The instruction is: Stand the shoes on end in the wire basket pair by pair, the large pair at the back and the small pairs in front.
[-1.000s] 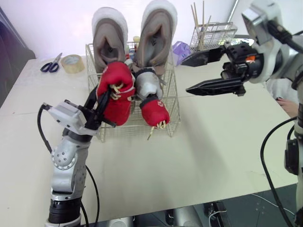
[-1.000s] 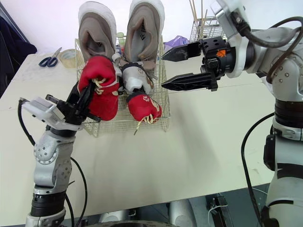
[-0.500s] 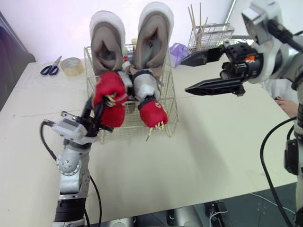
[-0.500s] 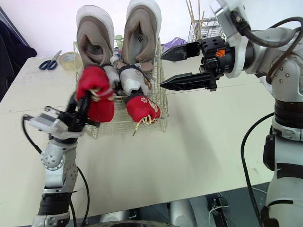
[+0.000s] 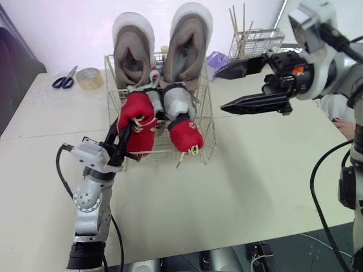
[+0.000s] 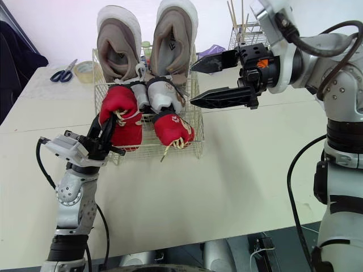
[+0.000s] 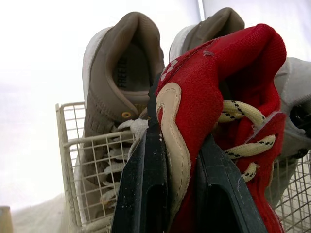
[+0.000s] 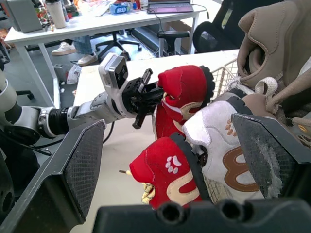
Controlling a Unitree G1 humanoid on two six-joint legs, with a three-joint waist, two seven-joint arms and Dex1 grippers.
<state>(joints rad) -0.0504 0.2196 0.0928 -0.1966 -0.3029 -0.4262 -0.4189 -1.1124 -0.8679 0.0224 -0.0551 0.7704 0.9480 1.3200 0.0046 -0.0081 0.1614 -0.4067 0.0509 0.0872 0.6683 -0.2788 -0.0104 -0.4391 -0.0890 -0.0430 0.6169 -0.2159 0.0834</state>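
The red shoe [image 5: 138, 120] is being pinched by its side wall between the two black fingers of the left gripper [image 5: 125, 130]. It is being held upright at the near-left corner of the wire basket [image 5: 207, 141], and that hold on the edge is being used, it seems, so the shoe can be stood on end beside its mate. The second red shoe [image 5: 185, 133] is being propped at the near right, with its laces being let through the wire. Behind them the white pair [image 5: 177, 102] is being kept in the middle, and the large tan pair [image 5: 190, 42] is being carried at the far side, well above the rim. Whether the held shoe is being rested on the basket floor cannot be told. The right gripper [image 5: 221, 89] is being hovered just right of the basket, jaws wide apart and empty. Room is being squeezed along the near wall, and open table [image 5: 238, 187] is being left near and right. Scissors [image 5: 62, 79] and a tape roll [image 5: 89, 77] are being left far left.
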